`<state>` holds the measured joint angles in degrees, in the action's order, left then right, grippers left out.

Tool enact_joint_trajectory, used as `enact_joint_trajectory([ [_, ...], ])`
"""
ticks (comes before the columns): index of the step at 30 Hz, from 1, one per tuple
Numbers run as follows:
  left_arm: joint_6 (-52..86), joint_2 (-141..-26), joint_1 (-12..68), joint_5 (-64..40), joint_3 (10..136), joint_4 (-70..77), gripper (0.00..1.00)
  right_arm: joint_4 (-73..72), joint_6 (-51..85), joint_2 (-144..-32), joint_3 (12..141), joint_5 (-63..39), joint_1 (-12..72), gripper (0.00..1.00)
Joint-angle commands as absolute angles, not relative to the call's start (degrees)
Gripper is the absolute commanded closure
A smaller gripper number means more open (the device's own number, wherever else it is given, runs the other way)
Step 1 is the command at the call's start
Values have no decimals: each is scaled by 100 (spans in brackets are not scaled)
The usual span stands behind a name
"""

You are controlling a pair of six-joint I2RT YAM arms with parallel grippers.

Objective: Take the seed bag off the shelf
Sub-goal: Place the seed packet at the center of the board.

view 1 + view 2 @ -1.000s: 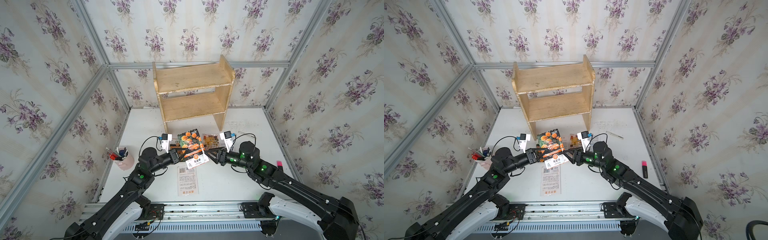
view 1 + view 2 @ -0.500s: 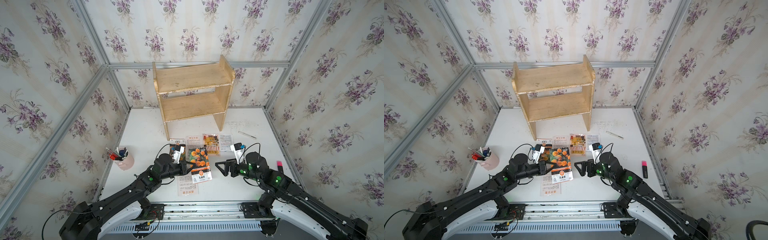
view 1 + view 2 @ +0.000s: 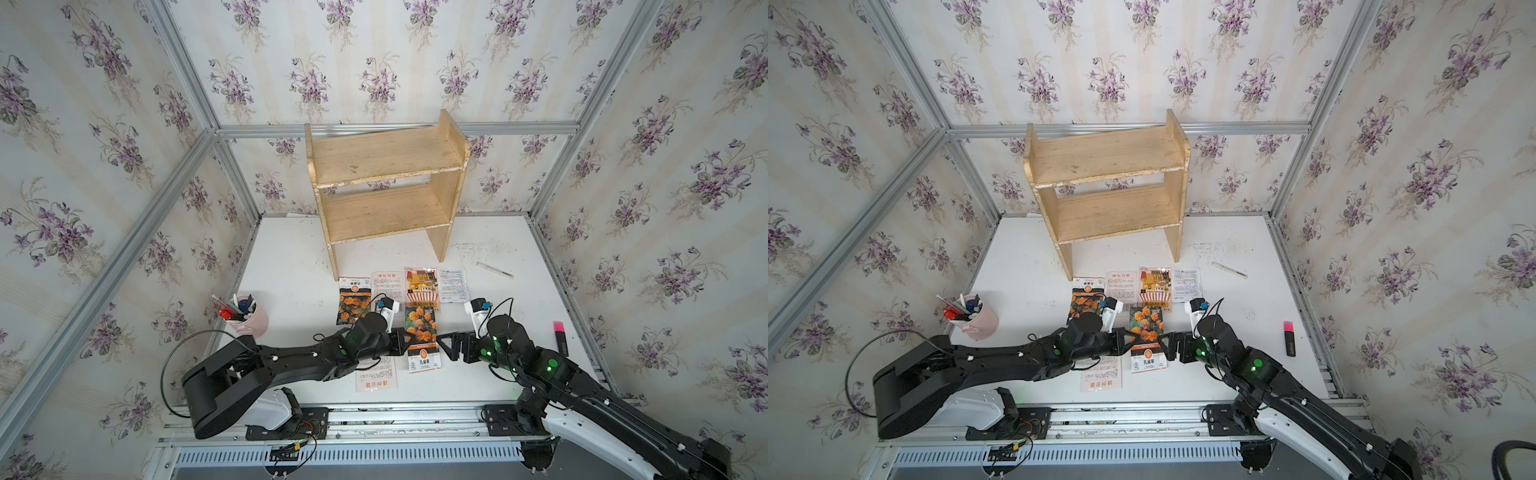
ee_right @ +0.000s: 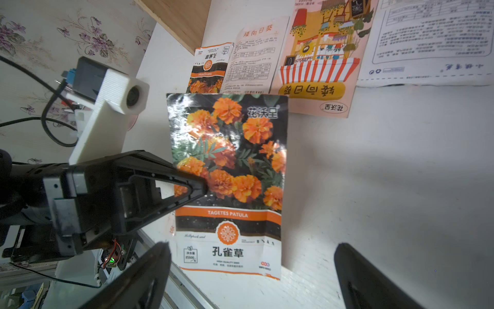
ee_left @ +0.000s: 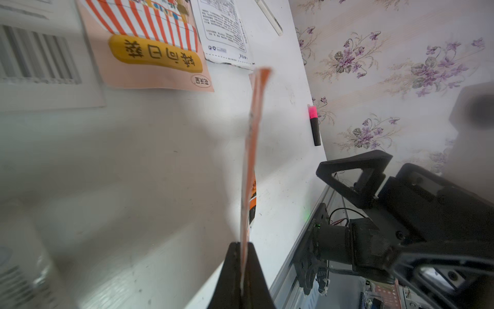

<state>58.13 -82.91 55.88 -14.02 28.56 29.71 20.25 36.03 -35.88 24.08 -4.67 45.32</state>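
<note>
**Left gripper** (image 3: 405, 343): clenched on the left edge of the seed bag, about halfway up its length.

**Seed bag** (image 3: 422, 336): glossy flat packet, face up. Orange marigolds on a dark ground fill the upper part. Below them are an orange band reading "TAGETES PATULA", a round orange emblem, and a white foot with black characters. It sits at the front middle of the worktop (image 3: 299, 266), between the two grippers and well apart from the shelf. It seems to hang clear of the surface, judging by the shadow under it, though the views do not settle this.

**Right gripper** (image 3: 446, 347): released, jaws spread wide, just beside the bag's right edge and not touching it.

**Pale packet** (image 3: 376, 374): flat on the worktop, below the left arm's wrist.

**Row of four packets** beyond the bag:
- a second marigold packet (image 3: 353, 299)
- a printed pale one (image 3: 386, 284)
- a red-striped one (image 3: 422, 284)
- a white text sheet (image 3: 454, 284)

**Pink cup** (image 3: 248, 322): holds pens, at the left edge.

**Highlighter** (image 3: 560, 336): pink cap, at the right edge.

**Pen** (image 3: 494, 270): lying farther back on the right.

**Shelf** (image 3: 386, 183): pale wood, two tiers, chipped front edges, standing against the rear wall.
</note>
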Motion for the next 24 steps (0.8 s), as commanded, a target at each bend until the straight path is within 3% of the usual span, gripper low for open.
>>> enact_joint_trajectory([
  [1, 5871, -8594, 5757, -1182, 3084, 3046, 100, 1980, 3621, -3569, 2456, -322, 4530, 0],
  [9, 6008, -9066, 5906, -997, 3606, 1815, 100, 2323, 3805, -3252, 2583, 230, 4533, 0],
  [14, 6006, -9284, 5967, -800, 4035, 943, 95, 2369, 3905, -3096, 2551, 614, 4529, 0],
  [24, 5802, -9544, 6021, -520, 4894, -728, 73, 2087, 3645, -2792, 2513, 1341, 4526, 0],
])
